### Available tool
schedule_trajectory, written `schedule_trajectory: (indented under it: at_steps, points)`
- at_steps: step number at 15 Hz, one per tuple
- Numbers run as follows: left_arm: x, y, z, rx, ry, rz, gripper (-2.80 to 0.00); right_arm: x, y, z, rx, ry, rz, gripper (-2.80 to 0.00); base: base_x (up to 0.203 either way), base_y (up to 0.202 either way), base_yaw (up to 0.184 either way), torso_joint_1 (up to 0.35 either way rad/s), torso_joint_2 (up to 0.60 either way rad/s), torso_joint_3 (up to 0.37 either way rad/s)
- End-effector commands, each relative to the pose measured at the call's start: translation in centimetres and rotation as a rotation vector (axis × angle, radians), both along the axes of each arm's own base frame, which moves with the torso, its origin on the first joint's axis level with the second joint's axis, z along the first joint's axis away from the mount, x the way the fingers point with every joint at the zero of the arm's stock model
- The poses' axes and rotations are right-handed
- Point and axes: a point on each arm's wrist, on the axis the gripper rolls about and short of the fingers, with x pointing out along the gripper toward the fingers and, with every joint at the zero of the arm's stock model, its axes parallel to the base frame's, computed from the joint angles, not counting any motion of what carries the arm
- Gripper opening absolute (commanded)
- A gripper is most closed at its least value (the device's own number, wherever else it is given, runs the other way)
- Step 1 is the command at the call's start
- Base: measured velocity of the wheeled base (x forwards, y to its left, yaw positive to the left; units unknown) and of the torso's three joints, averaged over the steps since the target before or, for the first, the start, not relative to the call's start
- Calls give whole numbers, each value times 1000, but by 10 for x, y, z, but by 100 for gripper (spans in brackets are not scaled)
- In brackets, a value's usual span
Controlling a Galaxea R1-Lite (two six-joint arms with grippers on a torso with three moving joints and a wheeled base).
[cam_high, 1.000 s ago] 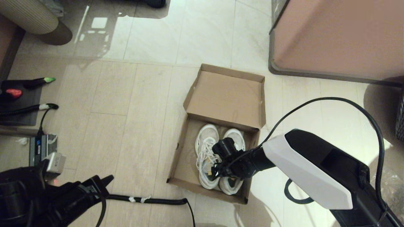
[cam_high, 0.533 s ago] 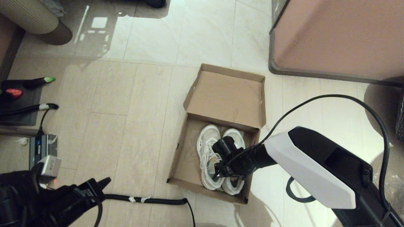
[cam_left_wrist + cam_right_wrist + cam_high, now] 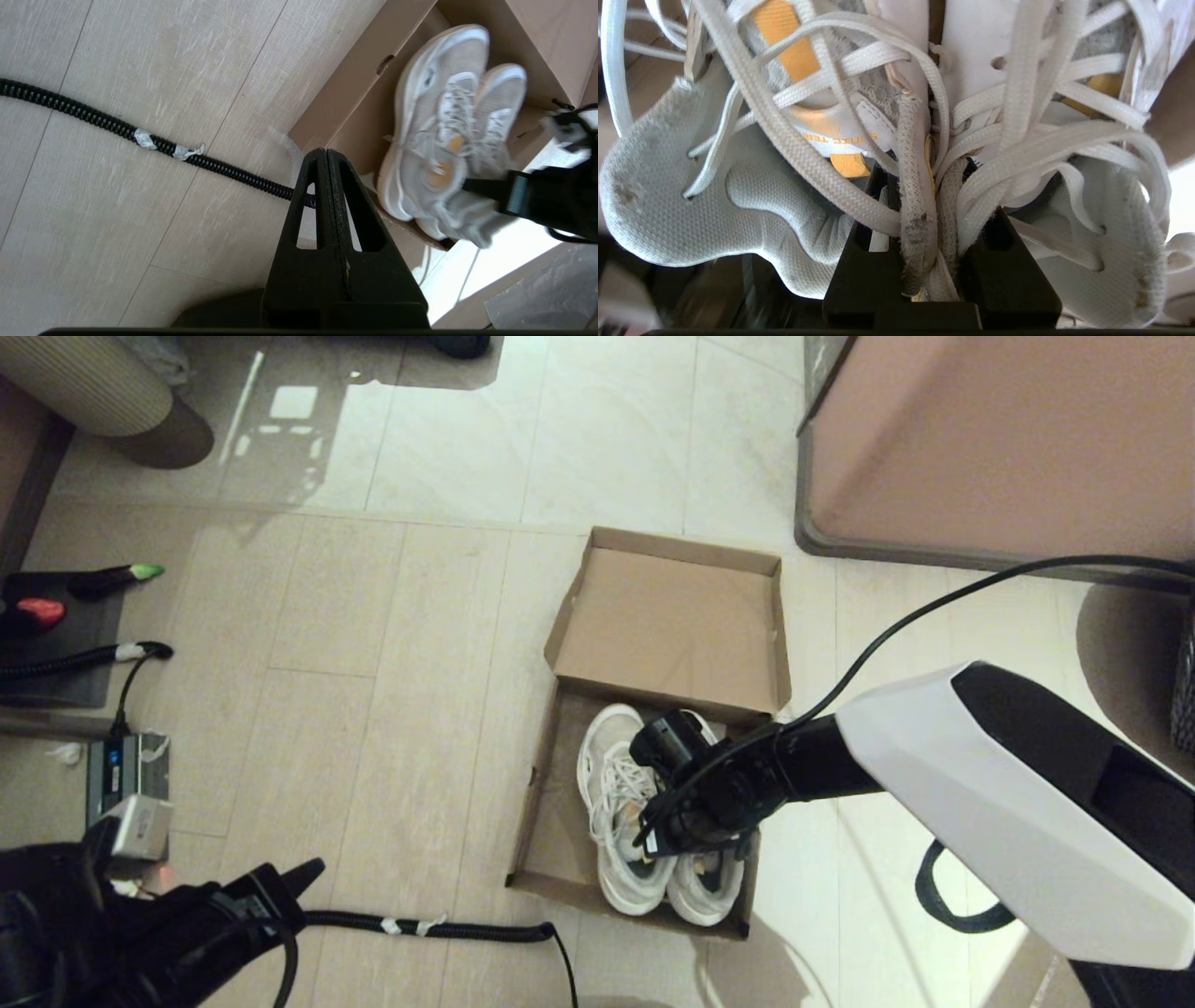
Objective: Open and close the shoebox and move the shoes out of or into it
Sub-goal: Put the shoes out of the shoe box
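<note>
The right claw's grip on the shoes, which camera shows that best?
The right wrist view: the right claw pinches the inner collars and laces of both shoes between its fingers. The head view shows only the wrist covering the shoes in the shoebox. The left wrist view shows it sideways, blurred.

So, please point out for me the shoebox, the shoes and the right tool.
shoebox (image 3: 667, 625): head view, inner face of the open lid.
shoes (image 3: 607, 751): head view, toe of the shoe nearer the box's middle.
right tool (image 3: 936, 233): right wrist view, between the fingertips, where they pinch both shoes' inner collars.
</note>
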Motion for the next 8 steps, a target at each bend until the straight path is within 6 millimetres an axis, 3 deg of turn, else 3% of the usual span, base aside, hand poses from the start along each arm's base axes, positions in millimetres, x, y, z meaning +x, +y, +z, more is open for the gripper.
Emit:
schedule_trajectory:
  at_steps: [1, 8]
  points:
    - [-1, 0, 0, -4, -6, 2, -280, -13, 1, 30, 31, -27, 20, -280, 0, 0, 0, 0, 0, 0]
    - [-8, 2, -3, -16, 8, 7, -280, -77, -18, 95, 68, -61, 91, -280, 0, 0, 0, 0, 0, 0]
